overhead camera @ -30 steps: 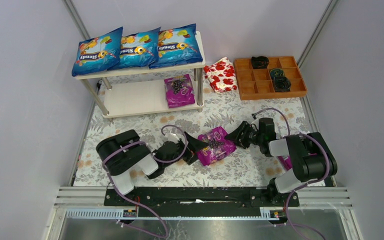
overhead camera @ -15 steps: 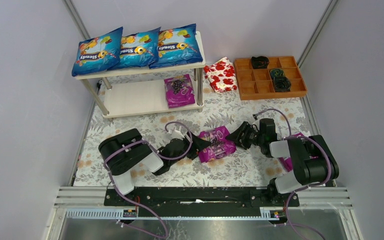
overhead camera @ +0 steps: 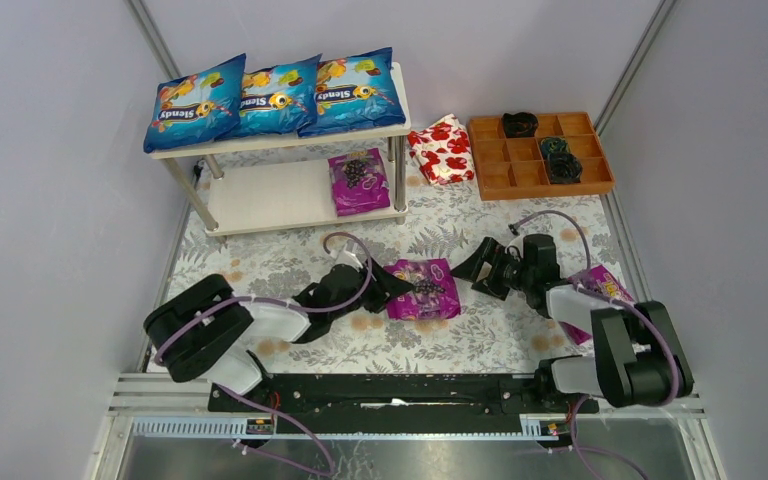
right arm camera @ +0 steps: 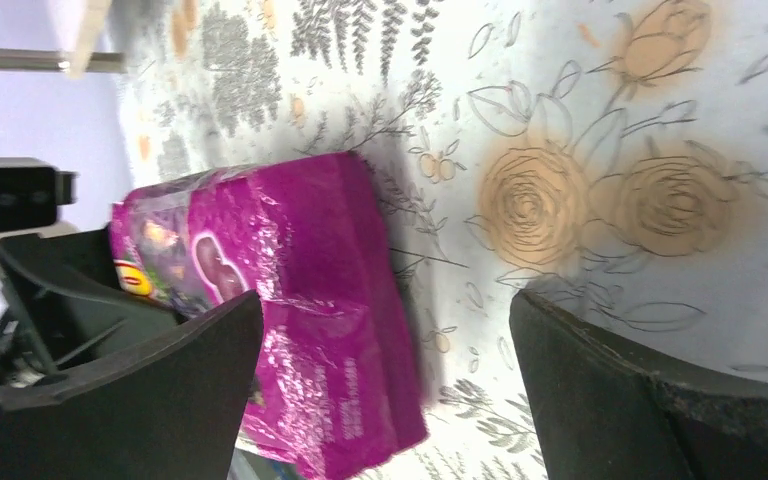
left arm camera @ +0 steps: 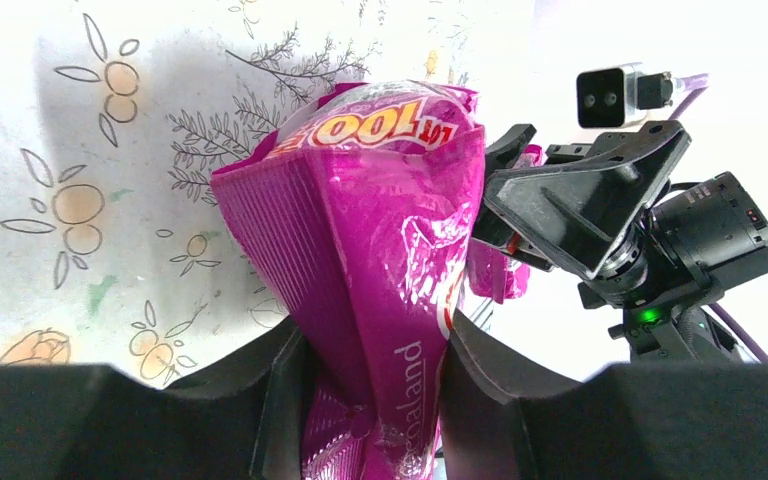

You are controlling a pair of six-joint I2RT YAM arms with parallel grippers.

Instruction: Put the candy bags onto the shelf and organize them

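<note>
Three blue candy bags (overhead camera: 278, 95) lie side by side on the top board of the shelf (overhead camera: 270, 195), and one magenta bag (overhead camera: 357, 180) lies on the right of its lower board. A second magenta bag (overhead camera: 423, 290) (left arm camera: 370, 230) (right arm camera: 290, 300) rests on the cloth mid-table, and my left gripper (overhead camera: 388, 285) (left arm camera: 375, 400) is shut on its left end. My right gripper (overhead camera: 468, 268) (right arm camera: 385, 310) stands open just right of this bag, not touching it. A third magenta bag (overhead camera: 600, 285) lies beside the right arm.
A red-and-white floral packet (overhead camera: 442, 150) lies right of the shelf. A brown compartmented tray (overhead camera: 520, 160) with dark items stands at the back right. Grey walls close in both sides of the flowered cloth.
The left gripper has closed on the magenta bag's left end. The right gripper has opened and let the bag go. The bag has turned flatter.
</note>
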